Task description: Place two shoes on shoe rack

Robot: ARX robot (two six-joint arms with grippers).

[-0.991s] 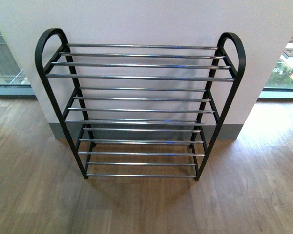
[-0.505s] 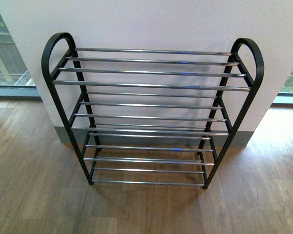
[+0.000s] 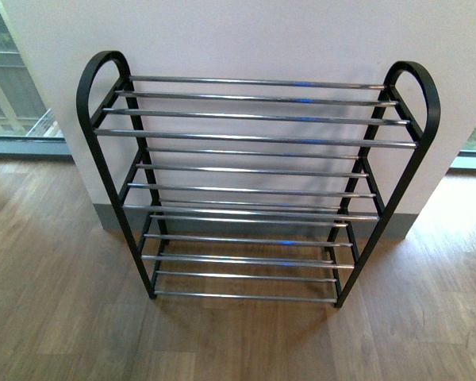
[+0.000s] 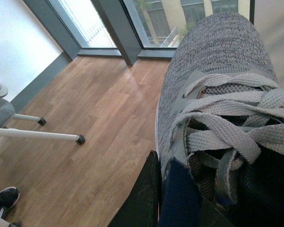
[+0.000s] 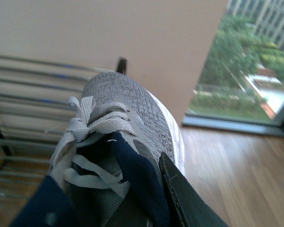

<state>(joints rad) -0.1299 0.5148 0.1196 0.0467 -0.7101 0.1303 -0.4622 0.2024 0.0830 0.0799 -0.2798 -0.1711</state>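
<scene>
Wooden floor [image 3: 63, 317] with brown planks runs up to a white wall [image 3: 246, 40], and the shoe rack [image 3: 254, 136] stands against this wall, upright, its black frame with rounded top corners holding four tiers of thin chrome rods. On both sides of the wall there is a window [image 3: 16, 87] that reaches down to the floor.

From the left wrist camera, the left gripper [image 4: 194, 203] pinches a grey knit sneaker [image 4: 213, 52] at its heel end. One black finger [image 4: 142, 194] lies pressed against the outer side of the navy collar [image 4: 180, 198]; the other finger is hidden by the shoe. The toe points away from the gripper, the grey laces [image 4: 227, 127] face up to the camera, and the sneaker hangs above the floor and does not touch it. Further away on the floor stand the white legs of a piece of furniture [image 4: 38, 135], and a black shoe [image 4: 2, 198] shows at the edge of the picture.

From the right wrist camera, the right gripper [image 5: 154, 203] is clamped in the same manner on the second grey sneaker [image 5: 128, 104], with a black finger [image 5: 180, 198] outside its navy collar. The toe of this sneaker points toward the rods of the rack, which are well beyond it, and they do not touch
</scene>
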